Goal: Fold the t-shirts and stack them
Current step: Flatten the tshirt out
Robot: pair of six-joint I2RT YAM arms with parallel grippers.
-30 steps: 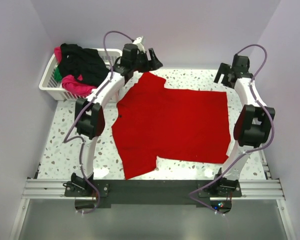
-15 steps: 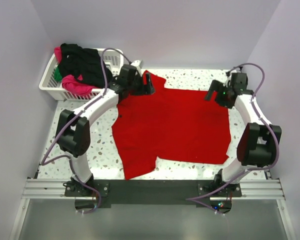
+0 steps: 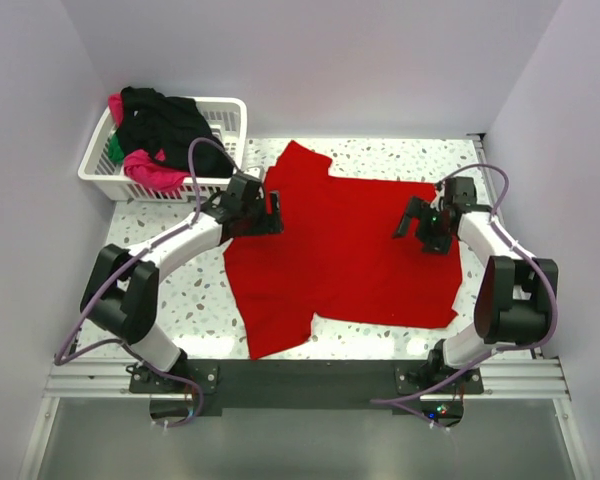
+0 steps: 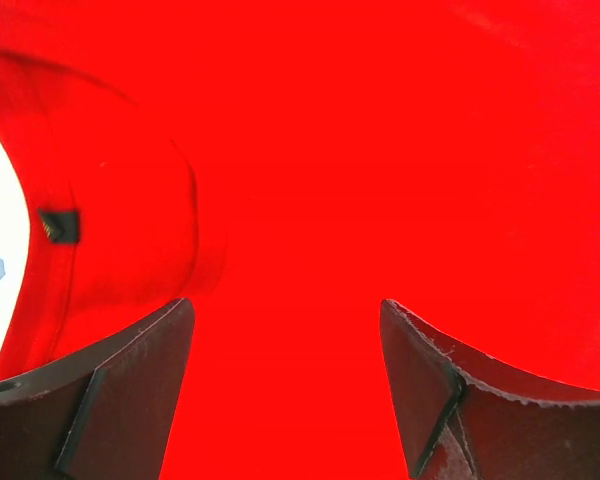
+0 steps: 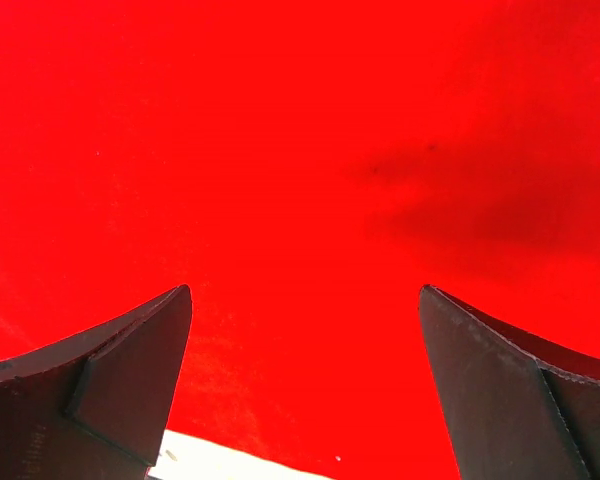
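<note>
A bright red t-shirt [image 3: 340,250] lies spread flat across the speckled table, one sleeve pointing to the far edge and one to the near edge. My left gripper [image 3: 274,208] hangs open over its left part by the collar [image 4: 130,200], nothing between its fingers [image 4: 130,390]. Over the shirt's right part near the hem my right gripper [image 3: 408,222] is open too, with only red cloth [image 5: 310,180] under its fingers [image 5: 120,380]. More t-shirts, black [image 3: 165,125], magenta-pink [image 3: 150,168] and green [image 3: 114,150], are heaped in the basket.
A white lattice basket [image 3: 230,115] stands at the table's far left corner. Lilac walls close in the left, back and right sides. A metal rail [image 3: 310,375] with both arm bases runs along the near edge.
Both arms have swung down and toward the near side from the far edge, and both grippers now hover low over the red shirt. The shirt has not moved.
</note>
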